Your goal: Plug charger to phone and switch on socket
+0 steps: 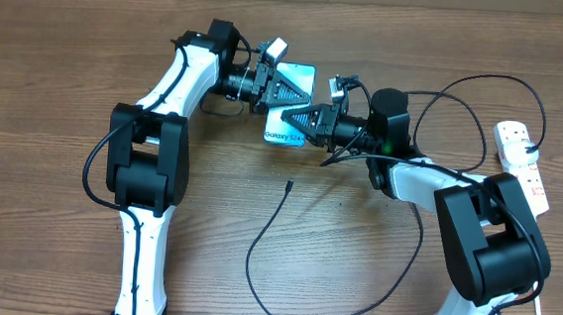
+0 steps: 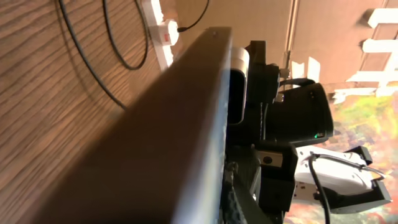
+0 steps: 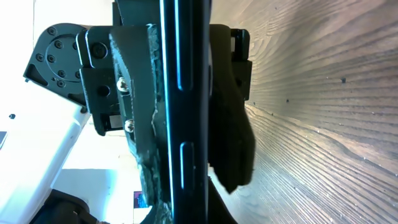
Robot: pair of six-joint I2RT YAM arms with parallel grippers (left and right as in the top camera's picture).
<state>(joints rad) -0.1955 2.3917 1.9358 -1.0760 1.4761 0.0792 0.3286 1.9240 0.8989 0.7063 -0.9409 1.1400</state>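
Wood-grain table [image 1: 69,63] carries everything but the Galaxy S24 phone [image 1: 281,133], which is held up over its far middle, lit light-blue screen facing up, caught between the two arms. The left gripper [image 1: 280,90] reaches in from the upper left and covers the phone's middle. In the right wrist view the right gripper's dark fingers [image 3: 134,106] press against both faces of the edge-on phone [image 3: 186,124], so it seems to be clamped on the handset. The right gripper [image 1: 302,121] comes from the right, its jaws pinched tight on the phone's near right corner. The phone is lifted off the wood. The charger [image 1: 255,245] lies loose in front, its connector tip [image 1: 288,186] on bare table, well apart from the phone, with the thin black cable looping toward the near edge and back to the right. The white socket [image 1: 522,159] lies at the far right edge.
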